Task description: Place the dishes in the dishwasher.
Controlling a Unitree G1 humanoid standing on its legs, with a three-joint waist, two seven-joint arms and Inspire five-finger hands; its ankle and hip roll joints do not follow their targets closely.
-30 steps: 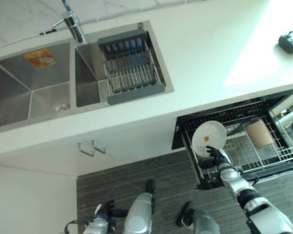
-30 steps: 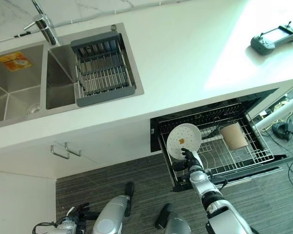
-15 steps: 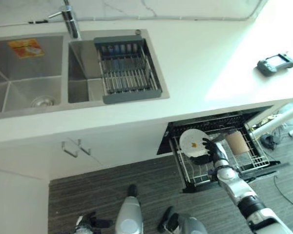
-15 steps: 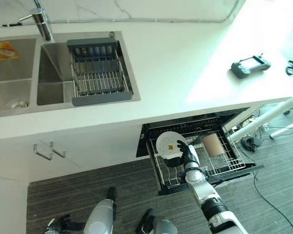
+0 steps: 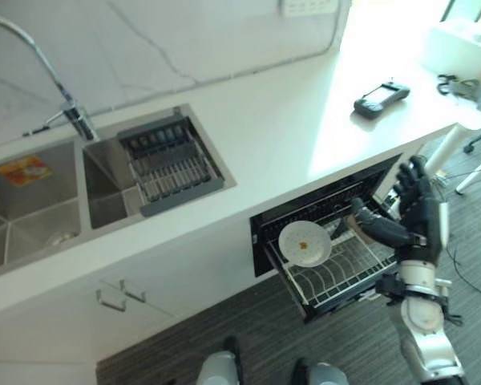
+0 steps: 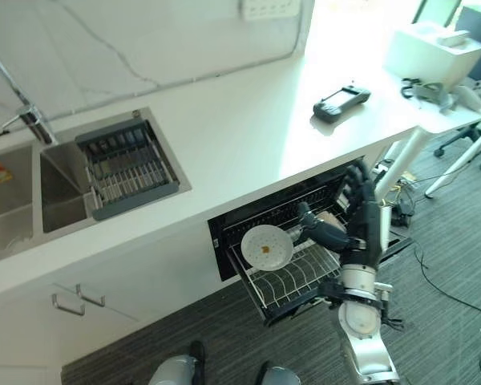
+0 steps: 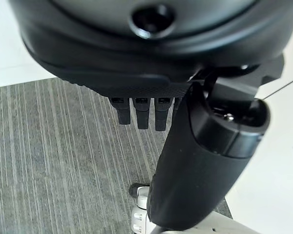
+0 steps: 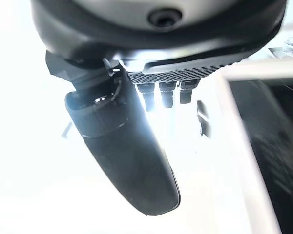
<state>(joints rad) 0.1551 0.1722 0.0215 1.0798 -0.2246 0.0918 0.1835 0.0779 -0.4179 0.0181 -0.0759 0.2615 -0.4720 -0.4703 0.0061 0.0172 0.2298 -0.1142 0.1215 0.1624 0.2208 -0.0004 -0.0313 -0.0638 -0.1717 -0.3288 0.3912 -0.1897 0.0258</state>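
White plate [image 5: 305,243] seen standing tilted on edge in pulled-out dishwasher rack [image 5: 337,277], at rack's left end, below white worktop [image 5: 272,128]. Tan cup [image 5: 359,227] partly hidden behind right hand [image 5: 417,210]. Right hand raised above rack's right side, fingers [image 6: 357,180] spread straight, nothing grasped, clear of plate. Left hand [image 7: 151,73] seen over striped floor [image 7: 58,156], fingers [image 7: 141,111] released, nothing held. Drying rack [image 5: 170,164] set in sink [image 5: 32,208]. Dark controller [image 5: 381,98] laid on worktop.
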